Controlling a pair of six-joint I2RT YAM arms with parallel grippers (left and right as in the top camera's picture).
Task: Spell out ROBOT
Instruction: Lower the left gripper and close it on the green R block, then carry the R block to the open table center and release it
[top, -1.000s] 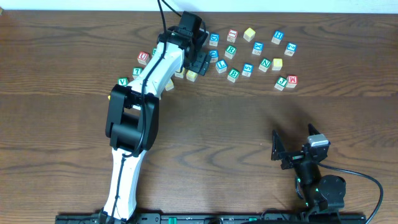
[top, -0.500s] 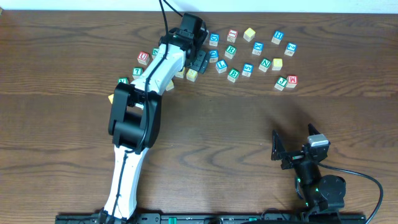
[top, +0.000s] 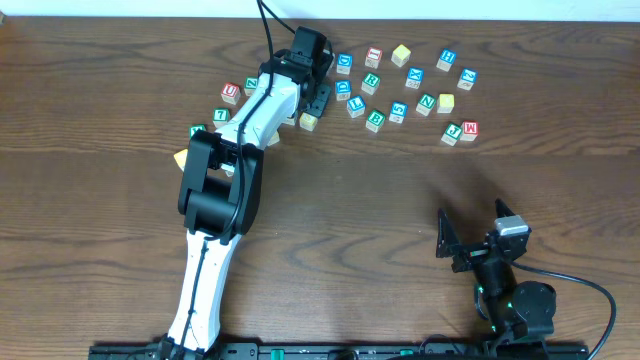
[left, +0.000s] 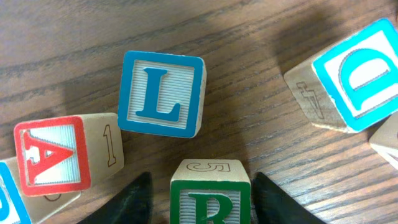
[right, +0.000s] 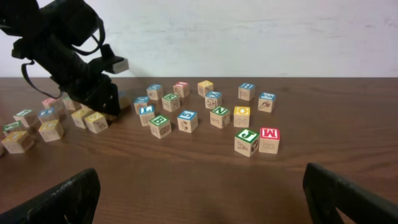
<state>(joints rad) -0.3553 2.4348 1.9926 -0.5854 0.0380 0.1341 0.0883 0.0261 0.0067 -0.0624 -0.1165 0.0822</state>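
Left wrist view: green R cube sits right between the two black fingers of the left claw, at the bottom middle of the frame, R face up, a "5" printed on its far side face. Jaws are apart and straddle the cube. The right finger looks to be at the cube's edge and a sliver of bench shows between the left finger and the cube, so it is not clamped as far as can be seen. Just beyond the R cube stands a blue L cube. A red A cube is to the left, tilted, and a cyan D cube is to the right, none of them touching the R cube. Overhead view: left claw is reached out to the far side of the bench, at the left end of the main scatter of letter cubes, and the R cube is hidden under it. Further right in the scatter lie the green B cube, one yellow-faced cube at the far edge of the group, and a second yellow-faced cube. All three are well apart from the left claw and lie loose, not in a row. A green J cube and a red M cube sit touching at the right end. Right claw is at the near right of the bench, well apart from all the cubes. In the right wrist view its fingers stand wide apart at the frame's bottom corners with only bare bench between them.
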